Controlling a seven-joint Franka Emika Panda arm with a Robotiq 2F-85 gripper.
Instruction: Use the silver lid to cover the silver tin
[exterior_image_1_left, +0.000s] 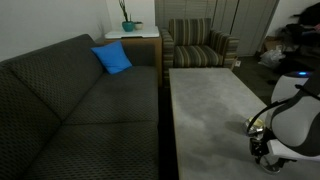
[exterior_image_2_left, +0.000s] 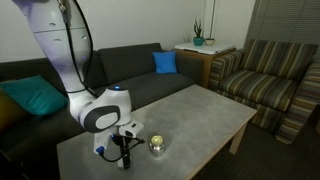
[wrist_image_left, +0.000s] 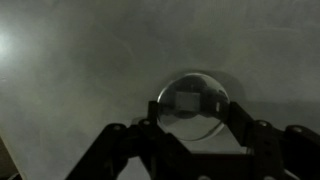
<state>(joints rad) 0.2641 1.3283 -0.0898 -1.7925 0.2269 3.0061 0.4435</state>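
Note:
In the wrist view the silver lid (wrist_image_left: 191, 112), a flat round disc with a pale reflection on it, sits between my two dark fingers. My gripper (wrist_image_left: 194, 107) is shut on the lid, one finger touching each side of its rim. In an exterior view the gripper (exterior_image_2_left: 124, 152) hangs low over the near end of the grey table (exterior_image_2_left: 205, 108). The silver tin (exterior_image_2_left: 157, 146), small, shiny and yellowish, stands on the table just beside the gripper and apart from it. The lid itself is partly hidden behind the fingers in both exterior views.
A dark sofa (exterior_image_2_left: 130, 70) with a blue cushion (exterior_image_2_left: 165, 62) runs along the table's far side. A striped armchair (exterior_image_2_left: 275, 75) stands past the table's end. A side table (exterior_image_1_left: 133, 38) carries a potted plant (exterior_image_1_left: 127, 20).

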